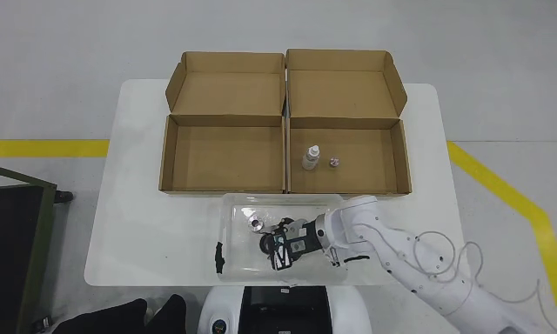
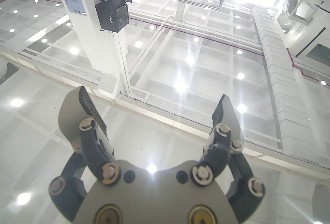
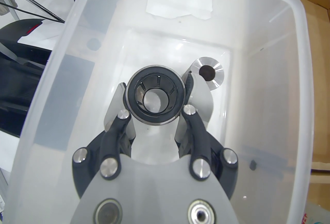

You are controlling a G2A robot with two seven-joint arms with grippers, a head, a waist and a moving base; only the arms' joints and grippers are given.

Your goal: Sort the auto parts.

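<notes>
The tabletop (image 1: 130, 203) carries two open boxes side by side at its far half, the left box (image 1: 224, 158) and the right box (image 1: 374, 156). A clear bin (image 1: 261, 197) is set along the near edge, just in front of them. The right tool (image 3: 155, 85) is held at the bin from the right and is closed on a bearing (image 3: 154, 96), a dark ring-ended cylinder clamped across its curved wall. Whether the bearing is lifted off the bin floor cannot be told. The left tool (image 2: 153, 100) is spread wide with nothing in it and is turned up toward a ceiling.

In the right box a white part (image 1: 311, 156) stands near the wall shared with the left box, and a small part (image 1: 335, 161) lies just right of it. A silver disc (image 3: 208, 73) is left in the bin, just beside one finger.

The grip is judged the weak point. A smooth round wall held by two narrow fingers could roll or slide out during the lift. The disc could be knocked as the tool is raised. The bin could be caught on its far wall and dragged. The bearing could also be dropped in the wrong box.
</notes>
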